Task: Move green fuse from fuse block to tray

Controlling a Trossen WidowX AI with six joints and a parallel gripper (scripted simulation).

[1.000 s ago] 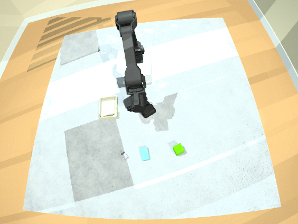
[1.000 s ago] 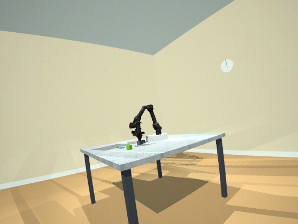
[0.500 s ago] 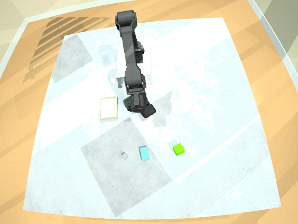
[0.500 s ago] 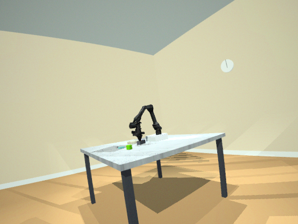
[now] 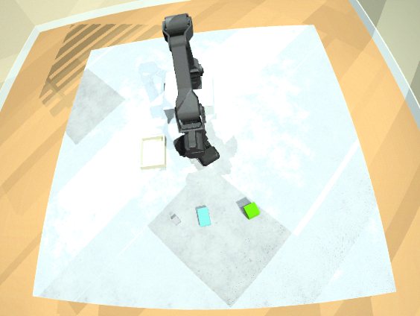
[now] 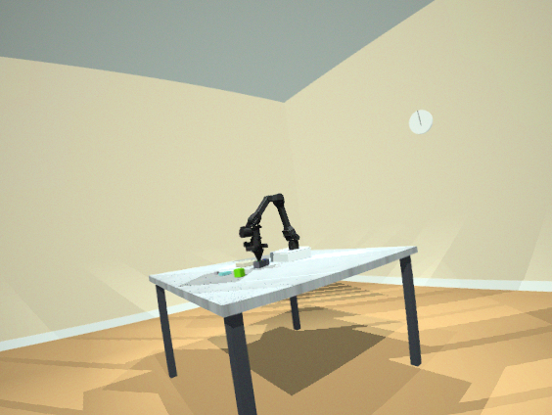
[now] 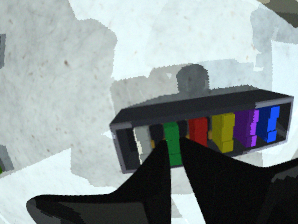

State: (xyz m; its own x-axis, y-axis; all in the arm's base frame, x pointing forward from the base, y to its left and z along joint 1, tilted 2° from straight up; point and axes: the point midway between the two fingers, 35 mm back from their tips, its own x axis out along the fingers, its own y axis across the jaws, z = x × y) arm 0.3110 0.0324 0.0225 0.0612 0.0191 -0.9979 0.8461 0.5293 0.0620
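On the white bench (image 5: 298, 149), a cream tray (image 5: 153, 152) sits just left of the arm, with open surface around it. In the wrist view, the pincer (image 7: 174, 152) is nearly closed on the green fuse (image 7: 173, 143), seated in the dark fuse block (image 7: 200, 129). A white fuse (image 7: 144, 144) stands close left, a red fuse (image 7: 198, 131) close right.

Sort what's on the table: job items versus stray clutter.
Job: slim green fuse gripped by black parallel-jaw gripper; dark rectangular fuse block; cream shallow tray.
Lying about: bright green cube; flat cyan block; small grey block.
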